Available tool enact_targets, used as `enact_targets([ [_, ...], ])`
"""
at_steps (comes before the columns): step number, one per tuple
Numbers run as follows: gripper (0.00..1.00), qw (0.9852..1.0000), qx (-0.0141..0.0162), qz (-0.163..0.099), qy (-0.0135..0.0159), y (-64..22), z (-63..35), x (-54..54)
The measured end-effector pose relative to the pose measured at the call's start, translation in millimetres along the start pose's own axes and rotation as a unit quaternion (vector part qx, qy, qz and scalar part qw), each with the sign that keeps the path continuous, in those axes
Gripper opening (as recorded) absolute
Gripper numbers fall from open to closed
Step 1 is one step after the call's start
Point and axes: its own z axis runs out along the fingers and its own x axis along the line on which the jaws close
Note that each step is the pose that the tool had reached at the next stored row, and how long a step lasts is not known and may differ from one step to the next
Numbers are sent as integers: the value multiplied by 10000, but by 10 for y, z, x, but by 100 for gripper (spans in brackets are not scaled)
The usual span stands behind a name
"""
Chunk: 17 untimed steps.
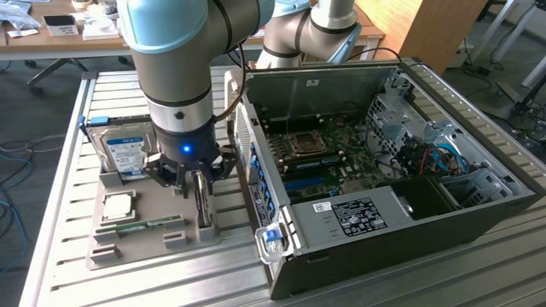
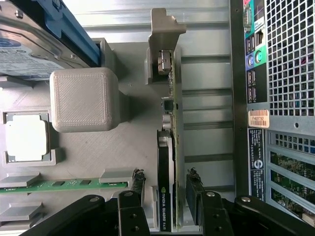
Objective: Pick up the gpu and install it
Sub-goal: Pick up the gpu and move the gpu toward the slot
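- Where the gpu (image 2: 165,167) stood on edge in a slot of the grey holder (image 1: 153,214), just beside the computer case (image 1: 384,211), the gripper (image 1: 198,187) hung directly over it.
- The jaws stood wide apart, one finger (image 2: 138,186) on each flat side of the gpu, with a narrow gap visible; nothing was clamped.

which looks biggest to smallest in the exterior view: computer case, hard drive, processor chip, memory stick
1. computer case, by far the largest
2. hard drive
3. processor chip and memory stick: too close to rank; the stick is longer, the chip wider
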Motion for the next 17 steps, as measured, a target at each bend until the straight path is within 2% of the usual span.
enact_targets([
  [4,47,10000,-1,0,-1,0,5,0],
  [12,47,10000,0,0,0,-3,74,2],
  [17,47,10000,2,1,0,44,102,7],
])
